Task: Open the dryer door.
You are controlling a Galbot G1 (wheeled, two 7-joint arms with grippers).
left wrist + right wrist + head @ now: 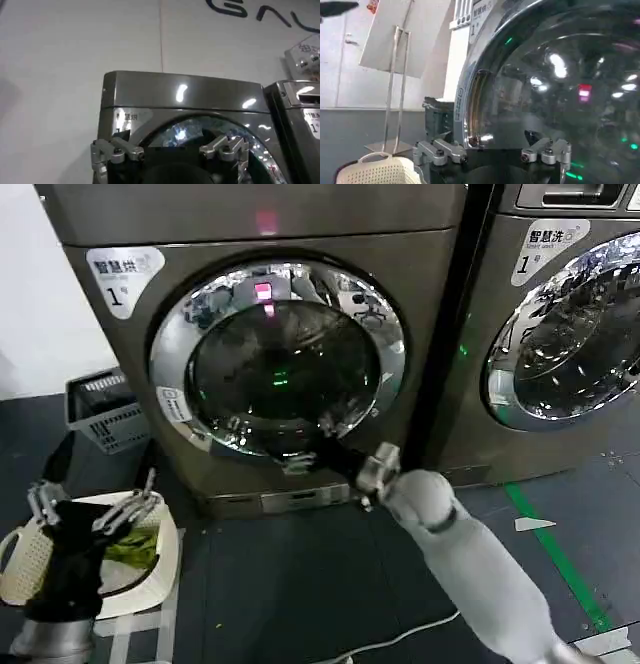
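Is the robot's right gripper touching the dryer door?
Cannot tell. In the head view the right gripper sits at the lower rim of the door, overlapping it, but neither contact nor a gap shows plainly there or in the right wrist view.

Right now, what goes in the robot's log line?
task: open dryer door | door: shut | right end effector: open, at door's lower rim | left end effector: open, idle over laundry basket

My head camera looking forward and down at the dryer (270,334) front, my left wrist camera farther back, facing its top, my right wrist camera close against the door glass (560,85), all three sharing that door
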